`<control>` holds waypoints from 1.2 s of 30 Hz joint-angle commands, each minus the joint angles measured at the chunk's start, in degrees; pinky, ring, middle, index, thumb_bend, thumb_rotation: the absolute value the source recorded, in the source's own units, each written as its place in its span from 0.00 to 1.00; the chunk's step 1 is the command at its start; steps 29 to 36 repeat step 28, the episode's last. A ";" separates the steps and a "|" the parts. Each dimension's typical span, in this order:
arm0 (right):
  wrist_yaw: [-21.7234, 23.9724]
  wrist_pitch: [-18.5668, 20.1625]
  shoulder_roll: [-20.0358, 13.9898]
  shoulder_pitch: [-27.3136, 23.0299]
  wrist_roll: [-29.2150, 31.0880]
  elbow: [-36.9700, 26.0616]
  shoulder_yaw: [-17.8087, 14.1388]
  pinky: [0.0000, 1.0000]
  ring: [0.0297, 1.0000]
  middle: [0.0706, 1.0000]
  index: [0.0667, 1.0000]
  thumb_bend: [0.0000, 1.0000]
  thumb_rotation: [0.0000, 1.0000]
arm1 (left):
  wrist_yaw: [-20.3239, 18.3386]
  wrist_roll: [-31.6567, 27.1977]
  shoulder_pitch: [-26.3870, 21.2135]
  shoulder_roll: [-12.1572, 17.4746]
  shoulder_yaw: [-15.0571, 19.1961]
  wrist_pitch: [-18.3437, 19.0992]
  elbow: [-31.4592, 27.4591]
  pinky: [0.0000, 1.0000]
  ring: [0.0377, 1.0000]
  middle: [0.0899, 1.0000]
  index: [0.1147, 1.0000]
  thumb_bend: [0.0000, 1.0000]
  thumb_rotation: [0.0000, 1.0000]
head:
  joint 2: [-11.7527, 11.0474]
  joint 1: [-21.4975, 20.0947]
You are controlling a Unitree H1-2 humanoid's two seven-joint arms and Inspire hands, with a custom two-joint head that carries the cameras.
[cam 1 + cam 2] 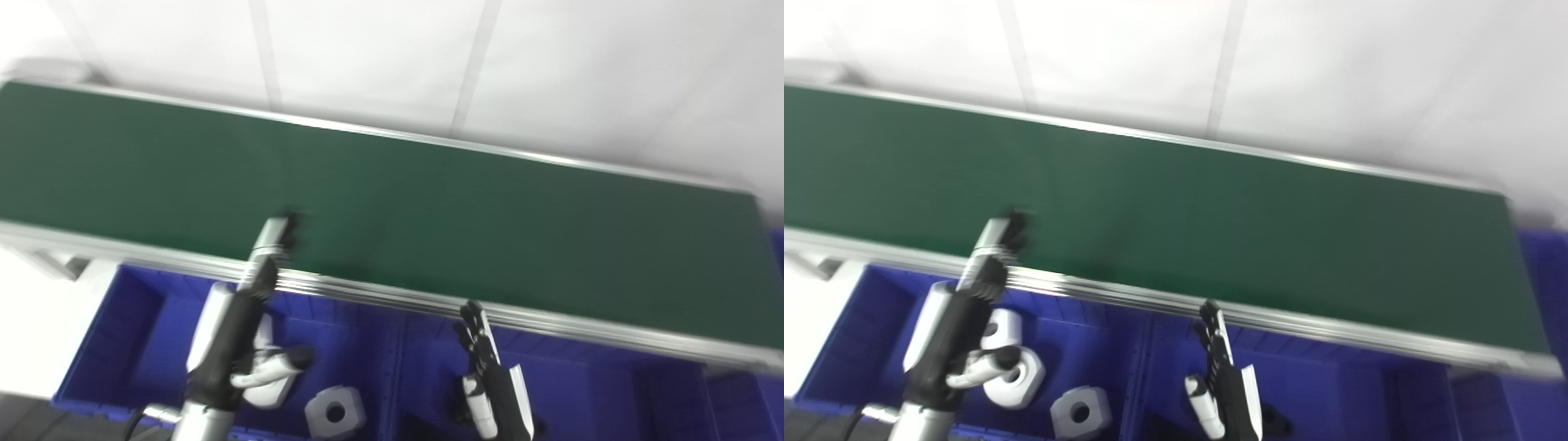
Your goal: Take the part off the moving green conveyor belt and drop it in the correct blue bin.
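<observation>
The green conveyor belt [429, 214] runs across the view and no part shows on it. My left hand [245, 318] is open and empty. Its fingers stretch over the belt's near rail onto the belt edge, and its thumb sticks out to the right over the left blue bin [141, 318]. My right hand [490, 373] is open and empty, with its fingers pointing up toward the rail, above the right blue bin [582, 386]. Three white parts lie in the left bin: one with a centre hole [1080, 412] and two more [1020, 376] [1001, 327] beside my left arm.
A dark part [1277, 422] lies in the right bin by my right hand. A metal rail [551, 324] edges the belt above the bins. A white wall stands behind the belt. More blue bin shows at the far right [1543, 257]. The picture is blurred.
</observation>
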 commanded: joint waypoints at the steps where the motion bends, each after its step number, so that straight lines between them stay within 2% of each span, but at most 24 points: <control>1: -1.28 -3.19 5.15 -0.46 -0.80 0.74 3.29 1.00 0.95 0.98 1.00 0.95 0.95 | 2.13 1.56 -1.68 3.44 -1.41 -2.45 0.29 0.97 1.00 1.00 1.00 0.64 0.65 | 0.03 0.00; 3: -2.05 -3.15 5.83 -1.04 -1.37 1.62 3.87 1.00 0.96 0.99 1.00 0.95 0.95 | 3.15 2.08 -2.95 6.19 -3.23 -2.45 2.64 0.98 1.00 1.00 1.00 0.67 0.63 | -0.29 -2.72; 7: -3.13 -3.90 6.56 -2.24 -1.50 3.16 4.47 1.00 0.96 1.00 1.00 0.93 0.91 | 5.23 1.44 -4.40 9.66 -6.40 -2.45 5.46 0.98 1.00 1.00 1.00 0.72 0.67 | -0.28 -3.82; 12: -3.16 -3.00 6.13 -2.12 -0.62 1.89 4.59 1.00 0.97 1.00 1.00 0.94 0.90 | 7.20 0.98 -4.99 11.11 -8.96 -2.45 6.21 0.99 1.00 1.00 1.00 0.72 0.66 | 1.01 -0.55; 15: -2.77 -2.42 5.02 -1.62 -0.21 0.05 4.14 1.00 0.97 1.00 1.00 0.94 0.91 | 7.95 1.43 -4.81 10.97 -10.05 -2.45 5.12 0.99 1.00 1.00 1.00 0.73 0.68 | 2.70 3.62; 16: -2.72 -2.23 4.76 -1.47 -0.16 -0.44 4.01 1.00 0.97 0.99 1.00 0.95 0.92 | 8.08 1.55 -4.75 10.92 -10.32 -2.45 4.75 0.98 1.00 1.00 1.00 0.73 0.68 | 2.70 3.62; 17: -2.55 -1.85 4.22 -1.14 -0.02 -1.44 3.78 1.00 0.97 0.99 1.00 0.95 0.92 | 8.23 1.82 -4.48 10.40 -10.35 -2.44 3.83 0.98 1.00 1.00 1.00 0.73 0.68 | 3.60 6.07; 18: -2.43 -1.58 3.85 -0.91 0.09 -2.14 3.64 1.00 0.96 0.99 1.00 0.95 0.94 | 8.39 2.04 -4.30 10.04 -10.38 -2.44 3.21 0.98 1.00 1.00 1.00 0.75 0.71 | 3.60 6.07; 20: -2.35 -0.28 2.87 -0.31 -0.73 -4.29 3.23 0.99 0.95 0.98 1.00 0.96 0.96 | 8.17 1.76 -3.56 8.45 -9.73 -2.42 1.51 0.99 1.00 1.00 1.00 0.76 0.73 | 5.24 7.85; 25: -1.94 1.91 2.28 0.16 -0.92 -6.81 3.15 0.99 0.95 0.98 1.00 0.94 0.96 | 6.21 0.55 -2.76 6.36 -7.83 -2.30 -0.56 1.00 1.00 1.00 1.00 0.73 0.75 | 6.27 3.87; 26: -1.94 2.24 2.50 0.05 -0.98 -6.87 3.26 1.00 0.95 0.98 1.00 0.94 0.96 | 5.61 -0.13 -2.80 6.27 -7.46 -2.27 -0.68 1.00 1.00 1.00 1.00 0.72 0.74 | 6.47 1.46; 27: -2.01 2.42 2.66 -0.13 -1.16 -6.72 3.32 1.00 0.95 0.98 1.00 0.94 0.95 | 5.17 -0.53 -2.83 6.11 -7.08 -2.22 -0.72 1.00 1.00 1.00 1.00 0.72 0.74 | 6.47 1.46; 28: -2.14 2.60 2.86 -0.35 -1.52 -6.51 3.44 0.99 0.94 0.98 1.00 0.95 0.96 | 4.88 -0.72 -2.86 5.90 -6.52 -2.15 -0.72 1.00 1.00 1.00 1.00 0.72 0.74 | 6.51 -0.62; 36: -2.14 2.60 2.86 -0.35 -1.52 -6.51 3.44 0.99 0.94 0.98 1.00 0.95 0.96 | 4.88 -0.72 -2.86 5.90 -6.52 -2.15 -0.72 1.00 1.00 1.00 1.00 0.72 0.74 | 6.51 -0.62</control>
